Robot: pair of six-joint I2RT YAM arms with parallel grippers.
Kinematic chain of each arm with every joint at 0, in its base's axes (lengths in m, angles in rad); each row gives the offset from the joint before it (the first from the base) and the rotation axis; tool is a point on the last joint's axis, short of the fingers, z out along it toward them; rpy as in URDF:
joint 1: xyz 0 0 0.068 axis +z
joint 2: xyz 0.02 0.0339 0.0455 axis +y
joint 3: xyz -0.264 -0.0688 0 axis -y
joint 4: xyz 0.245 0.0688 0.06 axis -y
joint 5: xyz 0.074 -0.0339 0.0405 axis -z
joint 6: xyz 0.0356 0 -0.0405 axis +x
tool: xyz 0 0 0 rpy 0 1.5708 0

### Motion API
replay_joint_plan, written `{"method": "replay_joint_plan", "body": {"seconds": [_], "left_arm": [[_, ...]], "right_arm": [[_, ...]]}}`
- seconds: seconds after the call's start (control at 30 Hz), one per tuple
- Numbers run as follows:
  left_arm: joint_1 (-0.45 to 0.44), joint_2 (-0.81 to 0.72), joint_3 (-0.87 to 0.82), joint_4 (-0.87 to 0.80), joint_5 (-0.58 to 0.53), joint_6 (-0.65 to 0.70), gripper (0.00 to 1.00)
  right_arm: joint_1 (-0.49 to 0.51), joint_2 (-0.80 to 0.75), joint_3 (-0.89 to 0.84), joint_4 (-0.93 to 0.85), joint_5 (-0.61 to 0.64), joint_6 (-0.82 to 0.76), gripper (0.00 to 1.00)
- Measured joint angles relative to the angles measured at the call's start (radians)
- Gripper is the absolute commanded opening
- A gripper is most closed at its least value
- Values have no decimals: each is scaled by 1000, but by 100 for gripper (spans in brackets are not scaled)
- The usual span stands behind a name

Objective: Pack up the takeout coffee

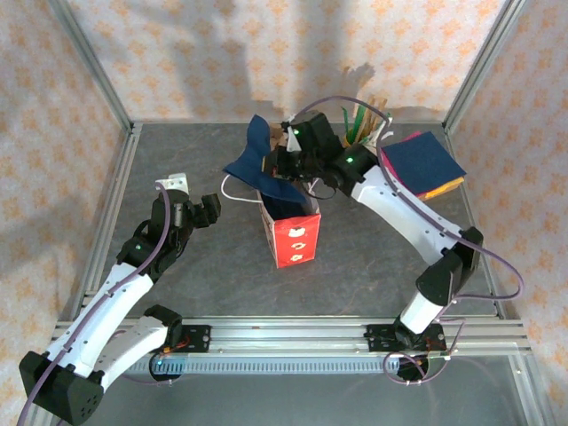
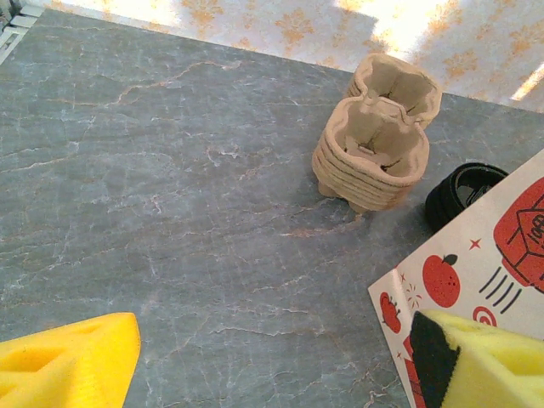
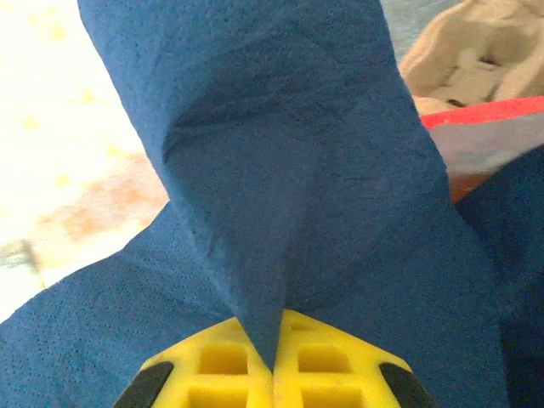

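Takeout coffee bag [image 1: 291, 240] stands upright, blue napkin [image 3: 280, 170] above it.
Right claw [image 3: 274, 361] pinches the napkin at bag's 12 o'clock; left claw [image 1: 207, 209] gapes empty at 9 o'clock.

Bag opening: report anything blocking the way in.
The blue napkin, pinched in the shut right claw, hangs over the red bag's open top, blocking the way in. The open left claw sits off to its left.

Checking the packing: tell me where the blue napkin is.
In the top view, the blue napkin hangs pinched in the right gripper, above the open top of the red bag, centre of the view.
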Motion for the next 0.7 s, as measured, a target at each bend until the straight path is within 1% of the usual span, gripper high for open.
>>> {"method": "replay_joint_plan", "body": {"seconds": [0.1, 0.27, 0.5, 0.7], "left_arm": [[0, 0, 0, 0, 0, 0, 85], [0, 0, 0, 0, 0, 0, 85], [0, 0, 0, 0, 0, 0, 85], [0, 0, 0, 0, 0, 0, 85]], "right_arm": [[34, 10, 12, -64, 78, -24, 0], [70, 25, 23, -152, 171, -50, 0], [89, 113, 85, -282, 258, -76, 0], [94, 172, 116, -364, 303, -87, 0]]}}
